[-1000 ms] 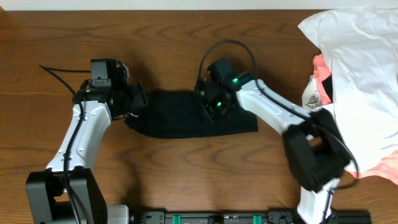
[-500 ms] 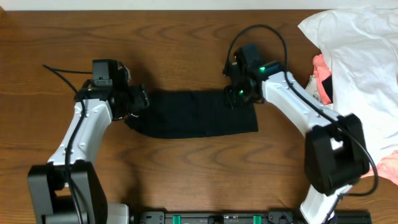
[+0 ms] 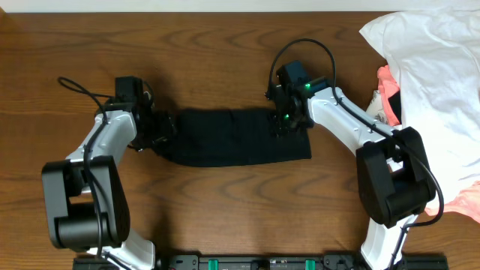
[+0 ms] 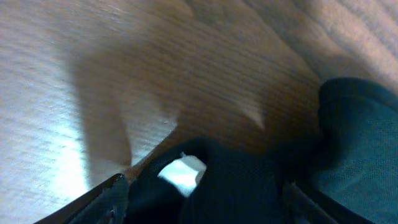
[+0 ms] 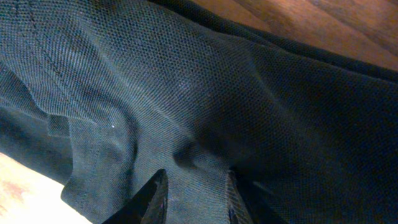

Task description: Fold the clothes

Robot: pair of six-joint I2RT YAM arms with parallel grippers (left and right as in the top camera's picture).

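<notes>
The black garment (image 3: pixel 225 139) lies flat on the table (image 3: pixel 225 217), well left of the white garment (image 3: pixel 435 75). My right gripper (image 3: pixel 288 124) is at the end nearer the white garment, fingers narrow. My left gripper (image 3: pixel 162 129) sits wide at the far end.

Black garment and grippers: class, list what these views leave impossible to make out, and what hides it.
1. Left gripper, left wrist view: blurred, fingers cut by the bottom edge; grip unclear.
2. Right gripper, right wrist view: fingers meet the black garment; whether they pinch it is unclear.
3. White patch, left wrist view: too blurred to read.
4. White garment, overhead: cut by the right edge.
</notes>
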